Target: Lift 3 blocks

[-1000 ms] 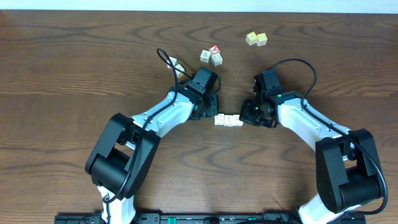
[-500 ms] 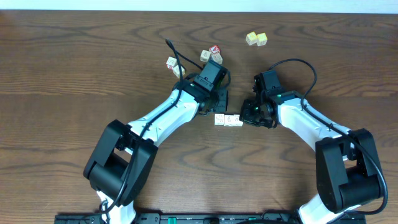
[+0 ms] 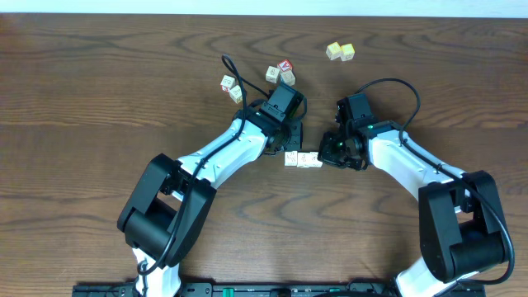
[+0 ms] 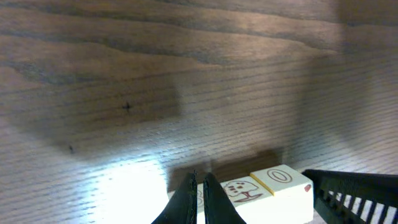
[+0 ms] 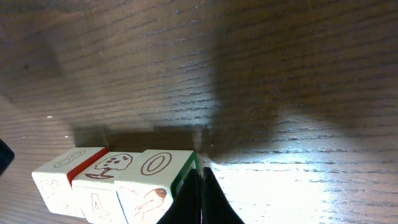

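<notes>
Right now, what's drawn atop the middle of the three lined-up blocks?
The middle block shows a reddish-brown tree on cream; right wrist view is clearest.

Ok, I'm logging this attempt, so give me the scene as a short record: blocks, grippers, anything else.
blocks: three blocks side by side in one row on the table
left gripper: shut, tips at one end of the row
right gripper: shut, tips at the other end
lifted: not visibly, the row looks to rest on the wood
other cubes: loose farther back, apart from the row
</notes>
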